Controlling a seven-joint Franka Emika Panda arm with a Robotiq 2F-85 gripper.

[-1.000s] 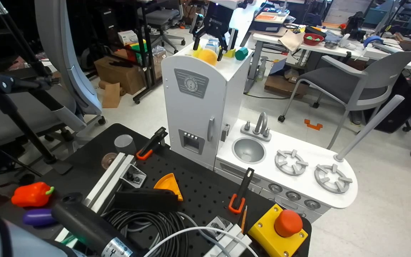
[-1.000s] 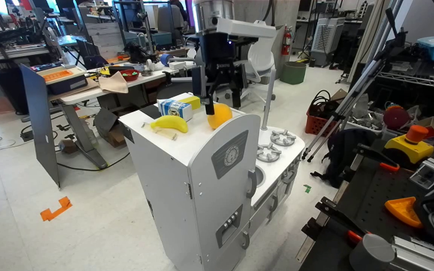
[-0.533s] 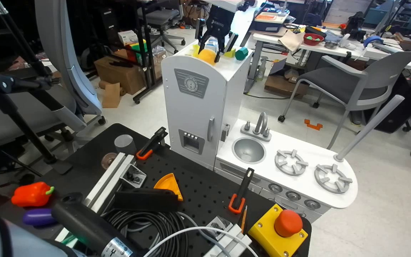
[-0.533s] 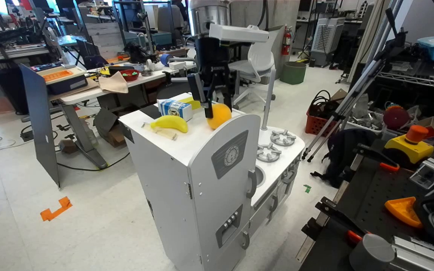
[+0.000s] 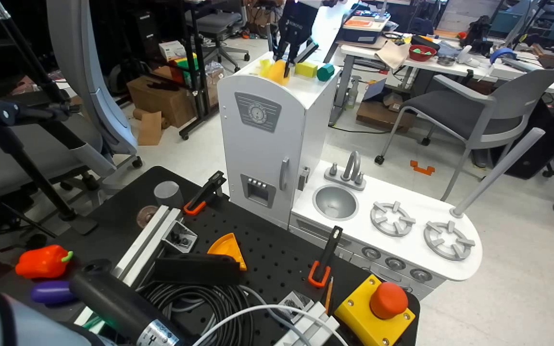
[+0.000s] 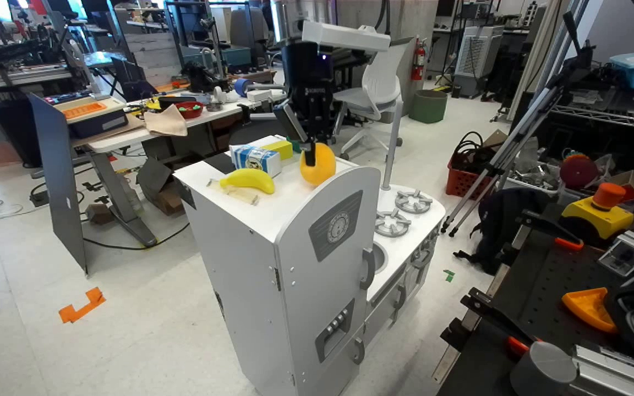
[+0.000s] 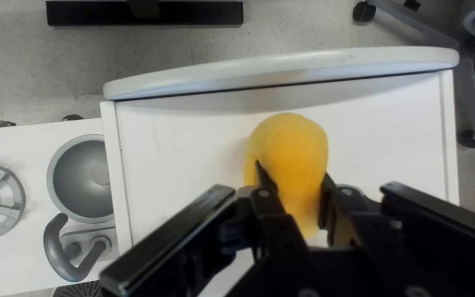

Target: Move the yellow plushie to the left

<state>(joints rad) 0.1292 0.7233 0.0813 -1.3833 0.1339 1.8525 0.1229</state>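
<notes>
The yellow plushie (image 7: 291, 148), an orange-yellow soft lump, is on top of the tall white toy fridge, near its raised curved front panel. My gripper (image 7: 293, 175) points down from above, shut on the plushie. Its black fingers press into both sides, and the soft body bulges past them in the wrist view. Both exterior views show the plushie (image 6: 318, 168) pinched into a taller, narrower shape. In an exterior view one finger (image 6: 310, 157) lies against its near side, while the far finger is mostly hidden. I cannot tell whether its underside touches the fridge top.
A yellow banana (image 6: 248, 180), a blue-and-white carton (image 6: 256, 159), a yellow block (image 6: 279, 148) and a teal hexagonal piece (image 5: 325, 72) share the fridge top. The curved panel (image 7: 278, 68) rises along the front edge. Lower down sit the sink (image 7: 83, 177) and its faucet (image 7: 62, 247).
My gripper has come down a little and its fingers have closed from wide apart onto the plushie. The plushie has gone from round to squeezed and upright. The other items have stayed put.
</notes>
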